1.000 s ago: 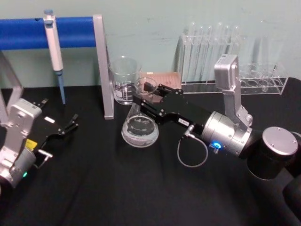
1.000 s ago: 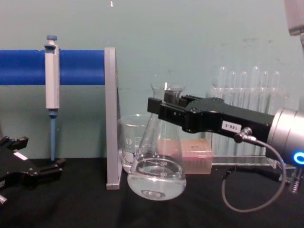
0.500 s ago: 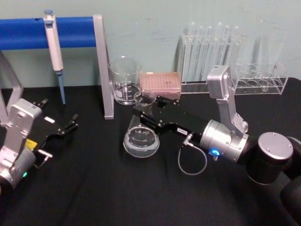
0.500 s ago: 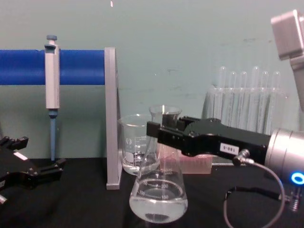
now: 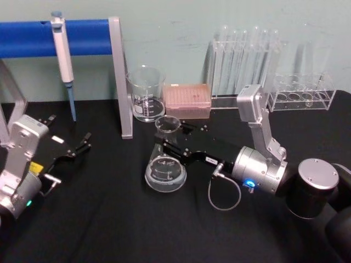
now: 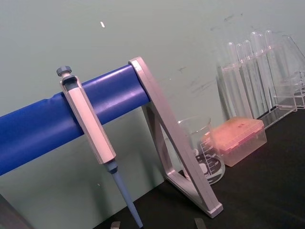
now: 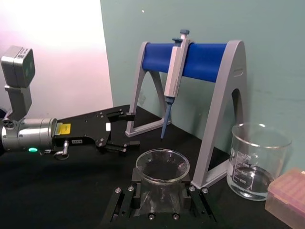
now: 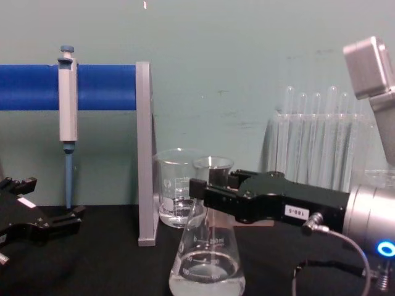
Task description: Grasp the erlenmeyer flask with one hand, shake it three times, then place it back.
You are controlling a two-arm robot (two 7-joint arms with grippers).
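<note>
— What is happening?
— The right gripper (image 5: 168, 140) is clamping the neck of the erlenmeyer flask (image 5: 165, 171), centre frame, low over the table (image 5: 109, 219).
— Next?
— It is likely setting the flask down, so the base needs to sit flat before the gripper releases. The left gripper (image 5: 82, 143) is idling open at the left edge.

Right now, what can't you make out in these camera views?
Erlenmeyer flask base: cut off by the chest view's bottom edge, so contact with the table is unclear.
Flask neck: partly covered by the right gripper in the chest view.
Left gripper: partly cut off by the chest view's left edge.
</note>
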